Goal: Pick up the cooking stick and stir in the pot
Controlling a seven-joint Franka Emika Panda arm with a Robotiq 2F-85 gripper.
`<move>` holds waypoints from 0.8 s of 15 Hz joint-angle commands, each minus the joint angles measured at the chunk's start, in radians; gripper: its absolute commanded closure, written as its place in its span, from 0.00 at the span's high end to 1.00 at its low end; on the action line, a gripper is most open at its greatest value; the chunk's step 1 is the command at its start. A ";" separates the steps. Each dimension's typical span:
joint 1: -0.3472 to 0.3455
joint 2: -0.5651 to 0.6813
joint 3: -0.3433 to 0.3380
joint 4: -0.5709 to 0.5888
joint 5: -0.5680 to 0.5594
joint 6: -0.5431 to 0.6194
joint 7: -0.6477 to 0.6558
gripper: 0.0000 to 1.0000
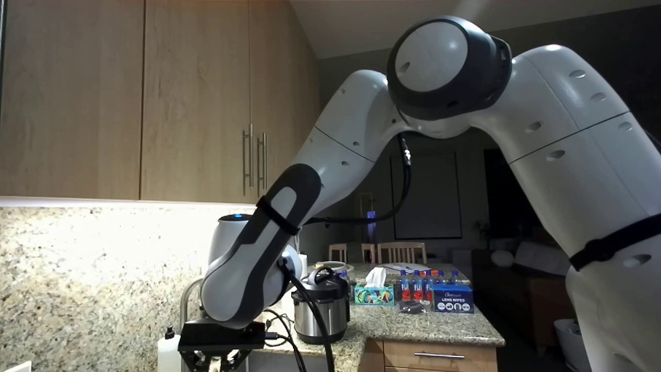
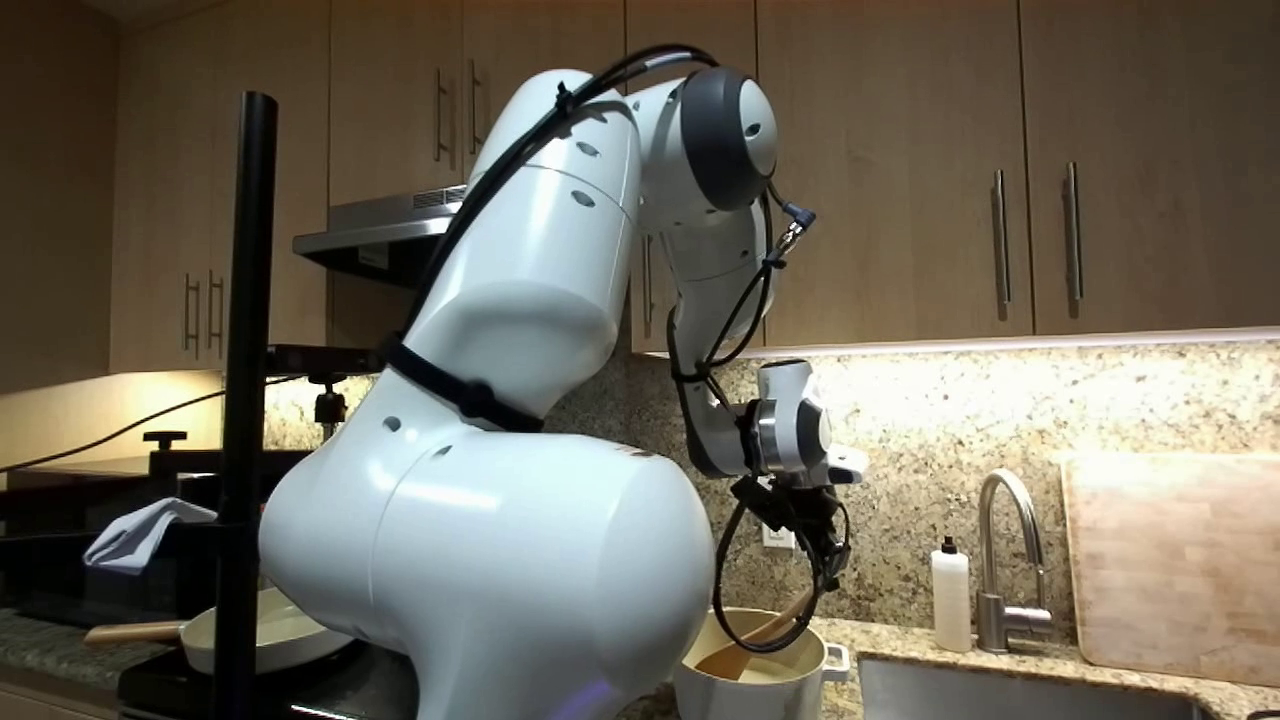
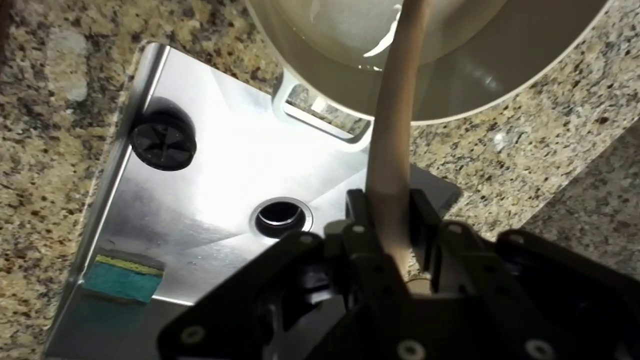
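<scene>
The gripper (image 3: 388, 205) pinches the wooden spoon (image 3: 394, 115), its long axis slanting head-down over the rim into the pot (image 2: 745, 698).

Cooking stick (image 3: 394, 125) made of smooth wood, pot (image 3: 465, 87) finished smooth and glossy inside, sink (image 3: 215, 185) formed in shiny metal, counter (image 3: 215, 45) surfaced in stone with slight sheen, cabinets (image 1: 196, 98) faced in matt wood, arm (image 2: 520, 530) cased in smooth glossy shell, faucet (image 2: 992, 622) finished in brushed-looking metal
</scene>
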 commanded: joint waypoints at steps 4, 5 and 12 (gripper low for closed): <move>-0.055 -0.069 -0.016 -0.088 -0.029 0.015 0.042 0.09; -0.058 -0.072 -0.022 -0.088 -0.034 0.014 0.049 0.09; -0.075 -0.067 -0.021 -0.036 -0.033 0.022 0.045 0.09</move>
